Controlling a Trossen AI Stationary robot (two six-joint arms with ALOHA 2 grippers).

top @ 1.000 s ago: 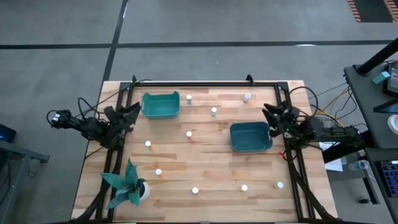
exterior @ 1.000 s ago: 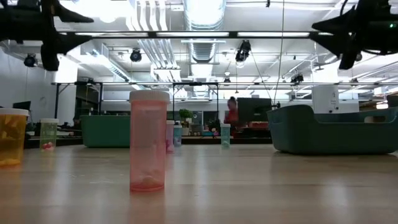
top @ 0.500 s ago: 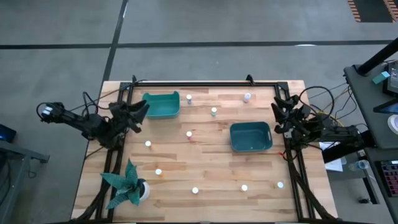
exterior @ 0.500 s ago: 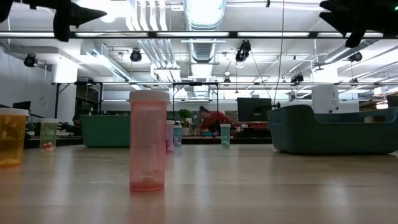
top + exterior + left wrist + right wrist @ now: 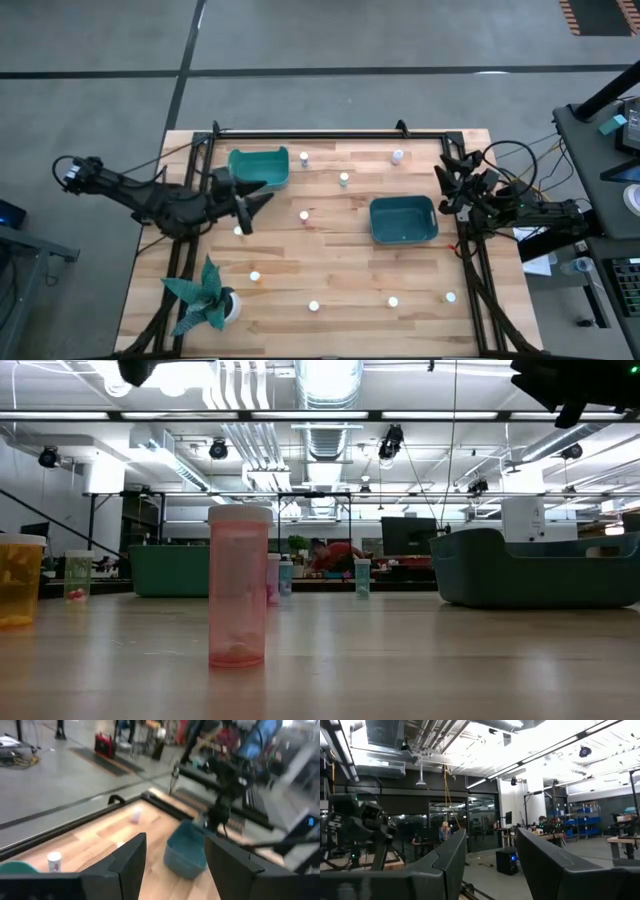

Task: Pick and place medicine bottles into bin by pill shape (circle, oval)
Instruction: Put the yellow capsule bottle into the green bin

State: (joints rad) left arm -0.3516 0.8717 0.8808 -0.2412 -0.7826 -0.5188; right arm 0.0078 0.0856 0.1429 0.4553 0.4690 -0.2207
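Left gripper over the table, fingers spread, holding nothing.
From above, the left gripper hangs beside the bottle, just below the left bin. Its wrist view shows parted fingers. The right gripper, spread too, waits beside the right bin.

Background stuff: a teal folded-paper plant in a small white pot sits at one corner of the light wooden plank table. A black metal frame runs along the table's edges. Across the room, a person in a red top leans over a desk.
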